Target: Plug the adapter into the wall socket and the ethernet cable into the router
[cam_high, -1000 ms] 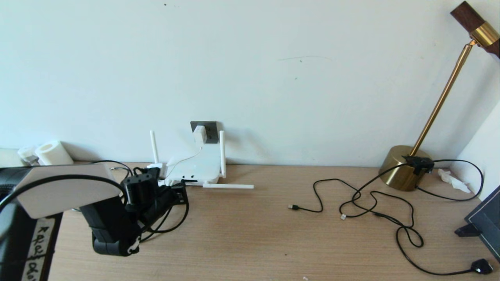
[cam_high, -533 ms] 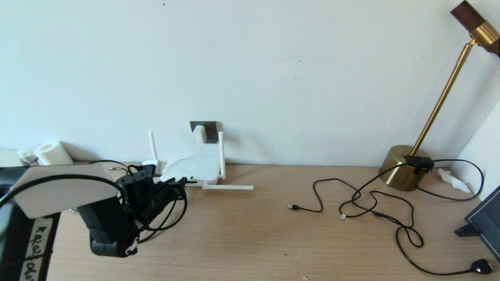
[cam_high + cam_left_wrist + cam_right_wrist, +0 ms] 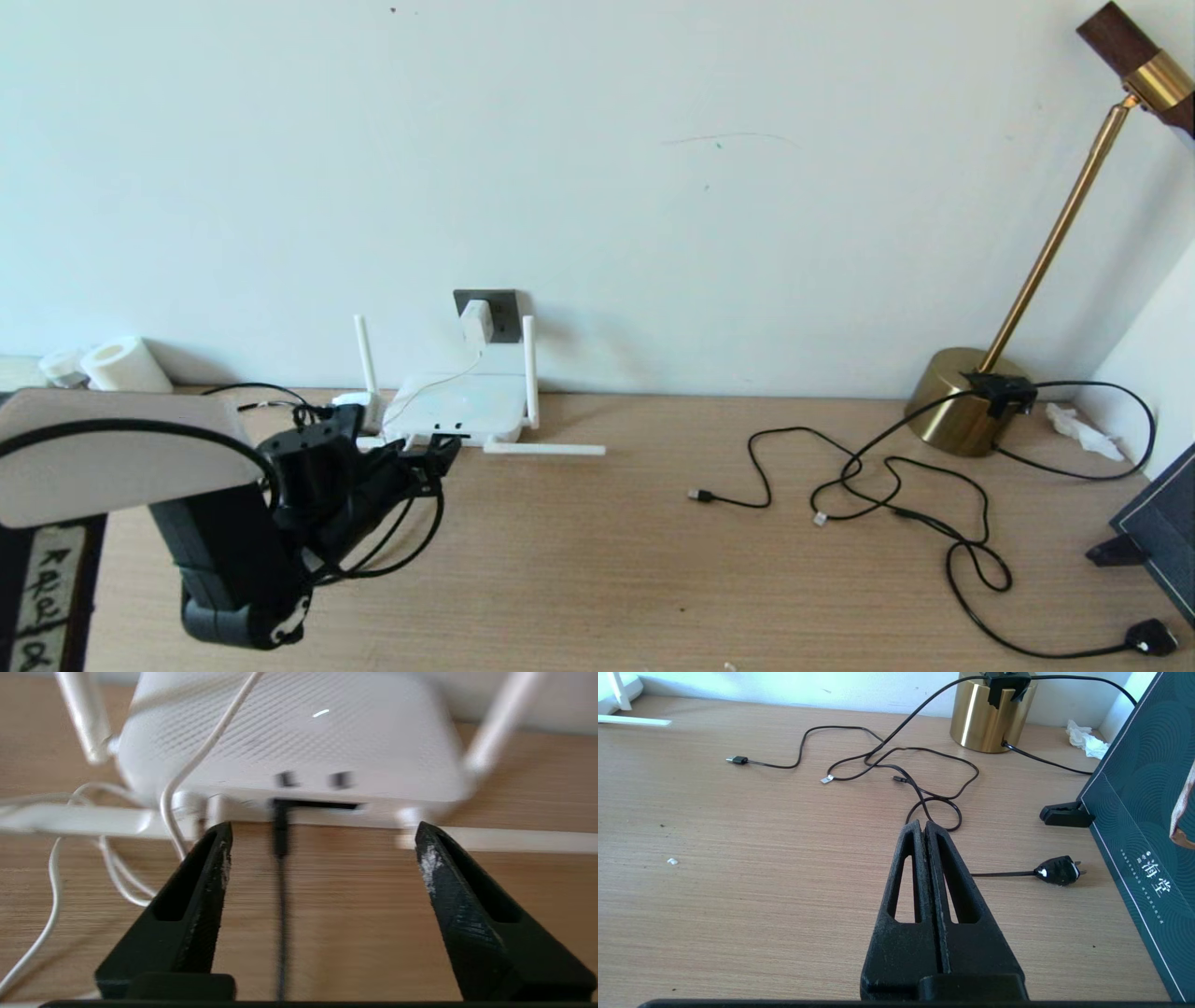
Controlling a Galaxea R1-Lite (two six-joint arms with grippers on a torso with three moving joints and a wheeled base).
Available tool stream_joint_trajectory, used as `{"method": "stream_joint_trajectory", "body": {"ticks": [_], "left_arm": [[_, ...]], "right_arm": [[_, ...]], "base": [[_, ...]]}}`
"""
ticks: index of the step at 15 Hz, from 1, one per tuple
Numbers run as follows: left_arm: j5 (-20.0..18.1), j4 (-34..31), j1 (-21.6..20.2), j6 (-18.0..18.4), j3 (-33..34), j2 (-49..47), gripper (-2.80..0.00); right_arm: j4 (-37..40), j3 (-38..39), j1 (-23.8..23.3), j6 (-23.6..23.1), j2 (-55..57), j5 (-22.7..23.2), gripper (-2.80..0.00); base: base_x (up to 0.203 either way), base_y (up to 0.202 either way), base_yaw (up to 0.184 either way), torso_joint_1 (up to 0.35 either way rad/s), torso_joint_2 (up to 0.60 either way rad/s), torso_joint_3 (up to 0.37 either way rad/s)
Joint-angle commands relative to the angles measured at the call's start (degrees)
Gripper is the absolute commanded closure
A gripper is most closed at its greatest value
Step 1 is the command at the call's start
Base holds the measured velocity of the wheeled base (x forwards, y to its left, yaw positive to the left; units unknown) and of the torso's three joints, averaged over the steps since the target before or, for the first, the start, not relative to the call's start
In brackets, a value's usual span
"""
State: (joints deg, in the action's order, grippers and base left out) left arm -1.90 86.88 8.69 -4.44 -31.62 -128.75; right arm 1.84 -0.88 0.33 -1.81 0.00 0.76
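With ethernet cable (image 3: 281,868) plugged in, left gripper (image 3: 322,835) gapes

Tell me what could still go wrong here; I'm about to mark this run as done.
1. The ethernet cable runs between the open left gripper; retreating could snag it and tug it from the router.
2. The adapter's thin white cord drapes over the router; a bump might strain the adapter in the wall socket.

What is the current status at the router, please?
Left gripper open before router; right gripper shut, parked. Ethernet cable in port. Adapter in wall socket.
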Motion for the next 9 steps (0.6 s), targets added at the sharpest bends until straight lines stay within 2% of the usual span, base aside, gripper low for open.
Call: {"method": "stream_joint_trajectory", "body": {"ticks": [1,2,5,9], "left_arm": [[-0.1,-0.3,2.8,0.0,4.7,14.3,-2.8],[-0.2,-2.0,4.0,0.3,6.0,20.2,0.0],[0.3,-14.6,6.9,2.3,7.9,41.3,0.0],[2.6,-44.1,8.6,7.7,10.0,71.5,0.0]], "right_arm": [[0.0,0.0,0.0,0.0,0.0,0.0,0.0],[-0.1,0.0,0.0,0.0,0.0,0.0,0.0],[0.0,0.0,0.0,0.0,0.0,0.0,0.0],[0.0,0.0,0.0,0.0,0.0,0.0,0.0]], "base": [[0.0,0.0,0.0,0.0,0.0,0.0],[0.0,0.0,0.0,0.0,0.0,0.0],[0.0,0.0,0.0,0.0,0.0,0.0],[0.0,0.0,0.0,0.0,0.0,0.0]]}}
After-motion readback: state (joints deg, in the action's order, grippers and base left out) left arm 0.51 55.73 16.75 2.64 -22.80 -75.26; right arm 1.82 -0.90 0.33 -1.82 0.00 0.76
